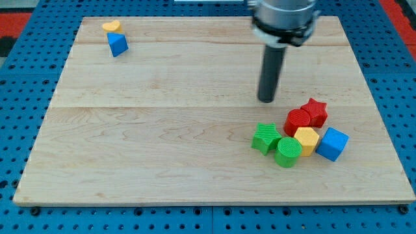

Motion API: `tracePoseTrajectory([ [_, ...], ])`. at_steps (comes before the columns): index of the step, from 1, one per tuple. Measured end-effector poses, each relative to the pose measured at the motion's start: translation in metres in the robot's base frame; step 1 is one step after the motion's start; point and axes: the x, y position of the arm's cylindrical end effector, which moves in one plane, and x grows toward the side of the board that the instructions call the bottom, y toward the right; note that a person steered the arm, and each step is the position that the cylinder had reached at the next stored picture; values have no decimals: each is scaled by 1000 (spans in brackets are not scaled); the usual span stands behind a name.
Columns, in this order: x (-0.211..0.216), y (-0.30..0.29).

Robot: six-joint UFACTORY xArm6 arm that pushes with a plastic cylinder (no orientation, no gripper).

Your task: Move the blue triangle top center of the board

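The blue triangle (117, 45) sits near the board's top left corner, touching a yellow heart (112, 26) just above it. My tip (266, 99) is on the board right of centre, far to the right of the blue triangle and a little above the cluster of blocks at the lower right.
A cluster sits at the lower right: a red star (316, 111), a red cylinder (298, 121), a yellow hexagon (306, 140), a blue cube (333, 143), a green star (266, 138) and a green cylinder (288, 151). The wooden board (162, 130) lies on a blue pegboard.
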Motion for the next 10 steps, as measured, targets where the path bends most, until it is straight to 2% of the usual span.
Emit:
tracePoseTrajectory([
  [1, -2, 71],
  [2, 45, 79],
  [3, 44, 80],
  [4, -23, 71],
  [5, -36, -41],
  [6, -39, -190],
  [7, -69, -296],
  [8, -126, -365],
  [9, -143, -368],
  [10, -123, -297],
])
